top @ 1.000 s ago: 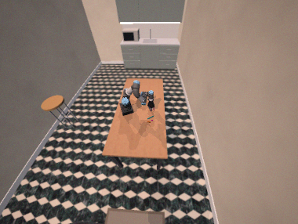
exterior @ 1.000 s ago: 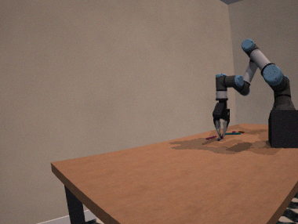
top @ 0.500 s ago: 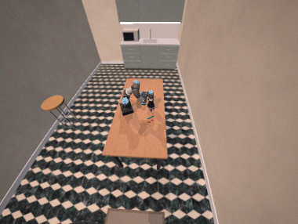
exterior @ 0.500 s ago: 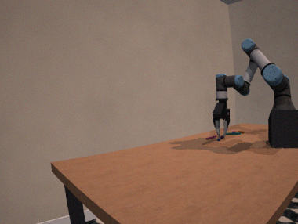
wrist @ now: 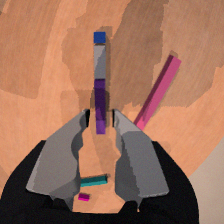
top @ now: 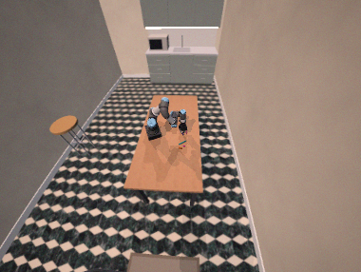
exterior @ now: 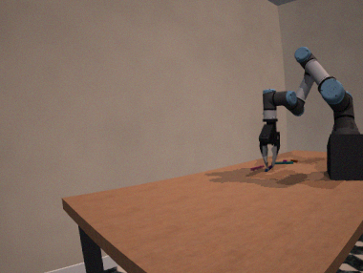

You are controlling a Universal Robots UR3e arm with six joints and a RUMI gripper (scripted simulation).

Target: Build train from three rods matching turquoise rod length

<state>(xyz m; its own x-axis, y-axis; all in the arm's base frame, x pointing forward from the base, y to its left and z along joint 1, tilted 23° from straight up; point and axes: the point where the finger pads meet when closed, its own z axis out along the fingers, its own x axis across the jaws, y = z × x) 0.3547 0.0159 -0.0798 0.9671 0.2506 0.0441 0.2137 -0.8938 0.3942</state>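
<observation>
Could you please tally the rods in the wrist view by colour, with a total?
Blue rod: 1
Grey rod: 1
Purple rod: 1
Pink rod: 1
Turquoise rod: 1
Magenta rod: 1
Total: 6
</observation>
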